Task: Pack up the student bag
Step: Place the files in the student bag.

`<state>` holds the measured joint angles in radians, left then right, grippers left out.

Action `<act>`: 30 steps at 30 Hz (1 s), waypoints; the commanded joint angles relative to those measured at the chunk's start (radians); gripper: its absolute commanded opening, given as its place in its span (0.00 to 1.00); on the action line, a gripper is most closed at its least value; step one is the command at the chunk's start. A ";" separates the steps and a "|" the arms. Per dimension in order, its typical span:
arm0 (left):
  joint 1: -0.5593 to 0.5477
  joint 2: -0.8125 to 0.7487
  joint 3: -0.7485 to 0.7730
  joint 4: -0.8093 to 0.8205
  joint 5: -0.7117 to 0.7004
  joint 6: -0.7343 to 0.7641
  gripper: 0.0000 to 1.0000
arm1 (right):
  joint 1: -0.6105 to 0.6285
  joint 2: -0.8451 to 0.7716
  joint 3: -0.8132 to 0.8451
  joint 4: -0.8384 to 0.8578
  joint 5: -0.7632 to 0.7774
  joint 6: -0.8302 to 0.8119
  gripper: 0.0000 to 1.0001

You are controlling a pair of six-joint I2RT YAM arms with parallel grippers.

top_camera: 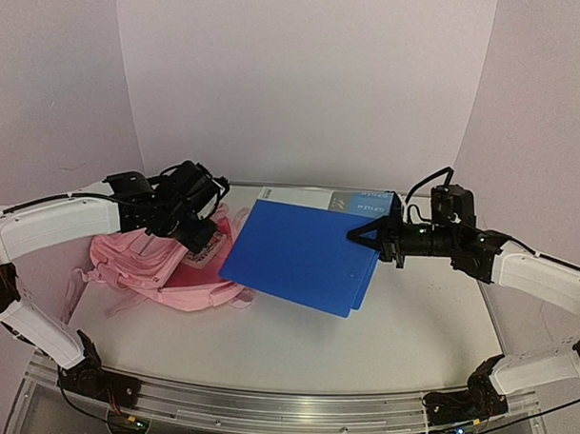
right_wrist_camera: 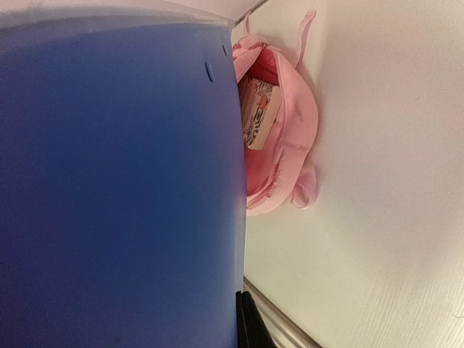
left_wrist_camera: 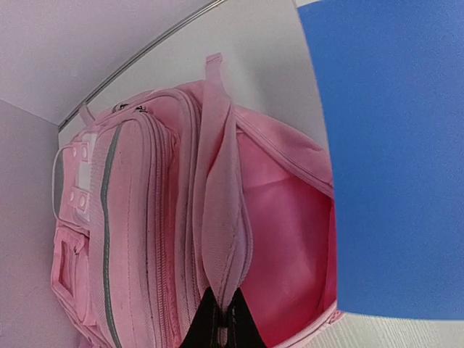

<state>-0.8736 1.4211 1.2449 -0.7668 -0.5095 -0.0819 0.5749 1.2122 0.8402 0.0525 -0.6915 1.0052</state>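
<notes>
Holding open the student bag (top_camera: 141, 264) — pink, lying left on the table (top_camera: 410, 326) — left gripper (left_wrist_camera: 221, 325) pinched together on its flap (left_wrist_camera: 221, 217) | right gripper (top_camera: 364, 236) clamped on blue folder (top_camera: 298, 255), angled toward mouth for insertion.

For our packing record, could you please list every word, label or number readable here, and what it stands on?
No text is legible.
Flat book under the blue folder: cover print, too blurred.
Patterned book in the student bag: cover markings, too small.
Blue folder itself: no text visible.
</notes>
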 commanded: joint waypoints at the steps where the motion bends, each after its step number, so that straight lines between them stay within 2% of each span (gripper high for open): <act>1: -0.013 -0.090 0.073 0.247 0.193 0.151 0.00 | 0.023 0.054 -0.020 0.155 -0.140 0.120 0.00; 8: -0.013 -0.105 0.070 0.317 0.363 0.209 0.00 | 0.083 0.172 -0.016 0.216 -0.195 0.206 0.00; 14: -0.013 -0.172 -0.003 0.359 0.497 0.252 0.00 | 0.084 0.229 0.012 0.228 -0.190 0.240 0.00; 30: -0.013 -0.306 -0.132 0.373 0.574 0.243 0.00 | 0.059 0.290 0.111 0.230 -0.073 0.190 0.00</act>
<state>-0.8767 1.1939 1.0878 -0.6136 0.0038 0.1577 0.6399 1.4919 0.8905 0.1941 -0.8280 1.2271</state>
